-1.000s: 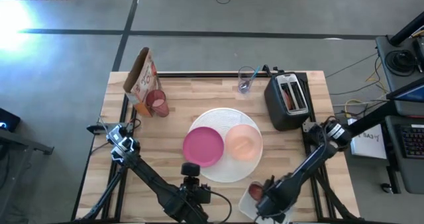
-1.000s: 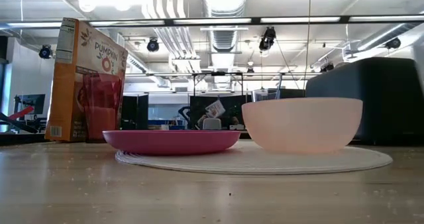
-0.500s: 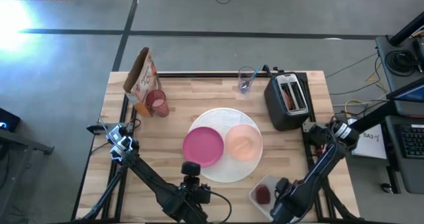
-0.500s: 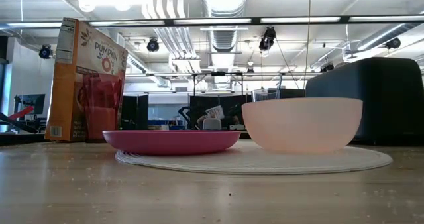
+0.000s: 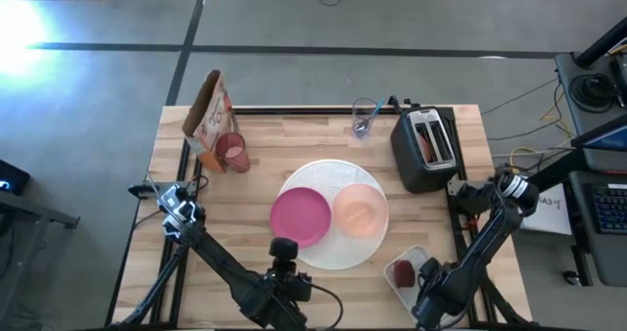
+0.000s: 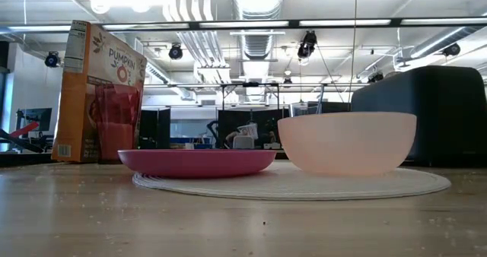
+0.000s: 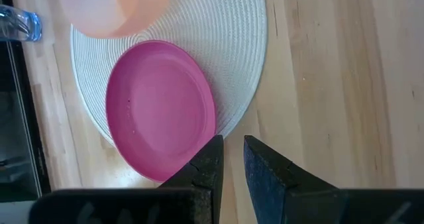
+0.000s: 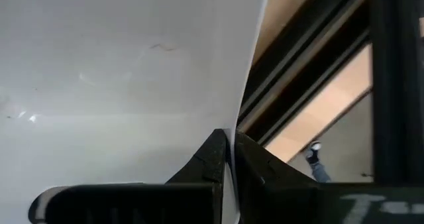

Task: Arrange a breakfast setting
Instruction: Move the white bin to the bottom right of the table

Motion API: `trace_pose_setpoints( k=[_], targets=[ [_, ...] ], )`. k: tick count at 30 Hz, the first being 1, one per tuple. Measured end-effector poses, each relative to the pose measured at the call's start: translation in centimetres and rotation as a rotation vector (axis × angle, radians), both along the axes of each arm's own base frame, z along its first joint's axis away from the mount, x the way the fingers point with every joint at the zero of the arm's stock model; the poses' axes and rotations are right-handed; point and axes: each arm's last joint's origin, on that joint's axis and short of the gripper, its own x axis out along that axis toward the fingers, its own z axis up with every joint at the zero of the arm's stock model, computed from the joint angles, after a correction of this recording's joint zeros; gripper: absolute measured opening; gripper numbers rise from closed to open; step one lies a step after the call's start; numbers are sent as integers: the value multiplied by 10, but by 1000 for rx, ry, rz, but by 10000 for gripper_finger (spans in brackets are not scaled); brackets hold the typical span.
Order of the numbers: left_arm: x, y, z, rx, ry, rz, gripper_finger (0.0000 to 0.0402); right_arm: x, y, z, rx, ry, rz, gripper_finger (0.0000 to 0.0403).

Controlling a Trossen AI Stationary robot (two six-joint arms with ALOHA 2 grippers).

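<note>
High view shows one white plate (image 5: 333, 228) mid-table bearing one magenta plate (image 5: 300, 216) and one bowl (image 5: 360, 212). Right tool (image 8: 228, 159) pinches the white tub (image 5: 409, 271); left tool (image 7: 230, 164) is narrow, empty.

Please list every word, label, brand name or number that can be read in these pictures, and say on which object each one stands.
"PUMPKIN" – on the front of the orange cereal box, low view.
The nutrition panel on the side of that box is too small to read.
The handwriting on the white paper beside the table, high view, is too blurred to read.
The black toaster, the plates, the bowl and the cup show no text.
</note>
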Motion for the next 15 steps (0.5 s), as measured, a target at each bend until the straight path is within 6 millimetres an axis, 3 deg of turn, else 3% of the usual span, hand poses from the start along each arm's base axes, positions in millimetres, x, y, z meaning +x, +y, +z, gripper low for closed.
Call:
trace_pose_setpoints(
  k=[15],
  targets=[
    [-9,10,0,40,5,16,43,-23,-7,-8,104,-94,-160,11]
  ],
)
